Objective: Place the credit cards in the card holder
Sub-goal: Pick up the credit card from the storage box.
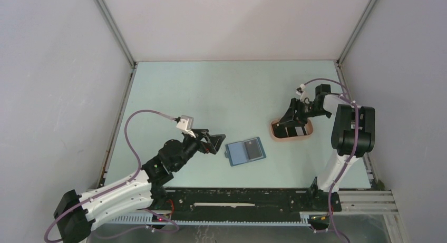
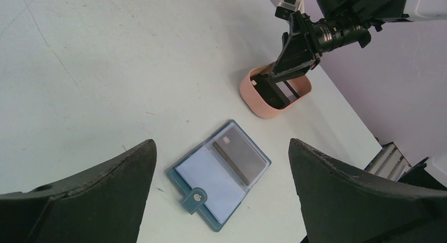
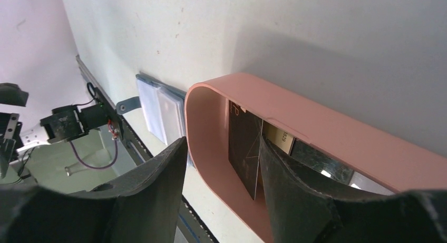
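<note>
The dark-blue card holder [image 1: 240, 153] lies open on the table, light-blue inside up, with a dark grey credit card [image 2: 240, 154] in its right half. My left gripper [image 1: 221, 144] hovers wide open just left of it, and the left wrist view shows the card holder [image 2: 210, 184] between the fingers. My right gripper [image 3: 222, 143] is open at the peach-pink tray [image 3: 337, 135]. One finger is inside the tray and the other is outside its rounded end. A dark card [image 3: 243, 148] stands on edge against the inner finger. An orange-yellow card [image 3: 279, 137] lies behind it.
Grey enclosure walls [image 1: 63, 85] close in the table on the left, back and right. A black rail [image 1: 237, 198] with the arm bases runs along the near edge. The tray [image 1: 274, 134] sits right of the card holder, near the right arm's base.
</note>
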Robot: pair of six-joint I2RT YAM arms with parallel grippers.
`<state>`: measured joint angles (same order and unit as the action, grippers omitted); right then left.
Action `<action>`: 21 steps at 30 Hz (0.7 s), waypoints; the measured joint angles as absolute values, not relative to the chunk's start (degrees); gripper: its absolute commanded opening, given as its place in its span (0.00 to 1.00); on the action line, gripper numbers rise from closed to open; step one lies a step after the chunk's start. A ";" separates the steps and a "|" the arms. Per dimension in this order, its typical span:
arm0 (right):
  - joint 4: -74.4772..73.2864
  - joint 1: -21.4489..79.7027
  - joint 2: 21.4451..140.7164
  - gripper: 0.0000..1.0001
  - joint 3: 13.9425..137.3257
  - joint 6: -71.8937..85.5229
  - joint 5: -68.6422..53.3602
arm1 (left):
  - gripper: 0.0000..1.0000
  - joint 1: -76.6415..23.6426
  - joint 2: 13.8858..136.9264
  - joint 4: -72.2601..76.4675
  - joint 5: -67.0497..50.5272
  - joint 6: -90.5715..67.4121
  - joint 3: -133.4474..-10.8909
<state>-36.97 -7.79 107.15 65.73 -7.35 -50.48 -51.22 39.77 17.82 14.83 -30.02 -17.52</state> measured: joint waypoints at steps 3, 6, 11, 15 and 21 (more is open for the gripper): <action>-37.12 -7.79 107.15 0.60 65.73 -7.38 -52.36 | 1.00 -51.22 39.99 17.89 14.83 -30.04 -17.52; -37.36 -7.79 107.15 0.58 65.73 -7.44 -54.19 | 1.00 -51.22 40.25 17.89 14.83 -30.04 -17.52; -37.56 -7.79 107.15 0.53 65.73 -7.60 -56.62 | 1.00 -51.22 40.25 17.89 14.83 -30.06 -17.52; -37.91 -7.75 107.15 0.46 65.73 -7.77 -57.89 | 1.00 -51.22 40.27 17.89 14.83 -30.06 -17.52; -38.37 -7.55 107.15 0.42 65.76 -8.21 -58.43 | 1.00 -51.22 40.25 17.89 14.85 -30.09 -17.52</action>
<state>-38.37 -7.55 107.15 65.76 -8.21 -58.43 -51.22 40.25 17.89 14.85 -30.09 -17.52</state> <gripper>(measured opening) 0.427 0.996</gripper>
